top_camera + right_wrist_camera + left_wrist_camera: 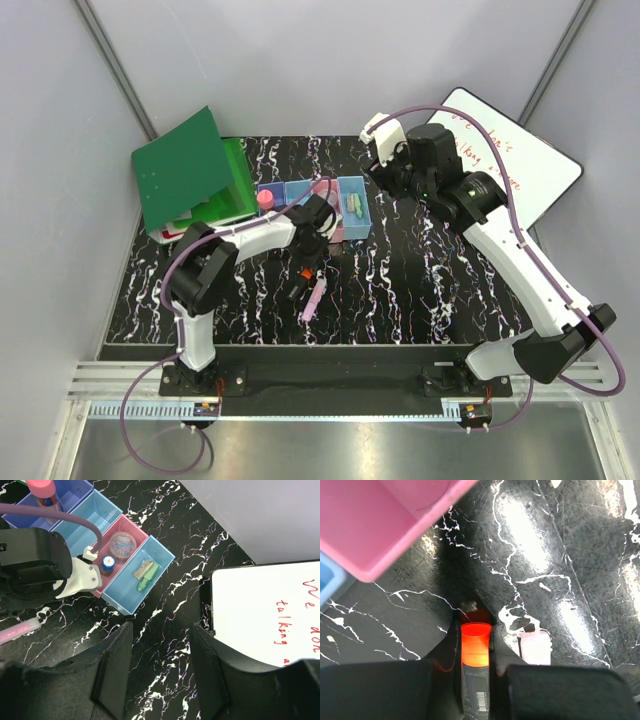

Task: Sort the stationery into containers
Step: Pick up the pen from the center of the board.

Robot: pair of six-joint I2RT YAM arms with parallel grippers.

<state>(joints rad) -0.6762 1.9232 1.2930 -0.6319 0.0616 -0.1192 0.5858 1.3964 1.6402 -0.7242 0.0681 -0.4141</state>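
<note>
My left gripper (475,630) is shut on the orange-capped marker (476,650), low over the table, just in front of the pink bin (375,525). In the top view the gripper (305,262) holds the marker (300,280) next to a pink marker (314,298), which also shows in the left wrist view (536,647). The four joined bins (125,611) hold a pink-capped item (40,487), a round grey piece (122,542), a small blue piece (107,562) and a green highlighter (146,578). My right gripper (160,630) is open and empty above the table, right of the bins.
A green folder (190,170) stands at the back left, beside the bins. A whiteboard with red writing (510,160) leans at the back right, close to my right gripper (390,165). The black marbled table (430,290) has grey walls around it.
</note>
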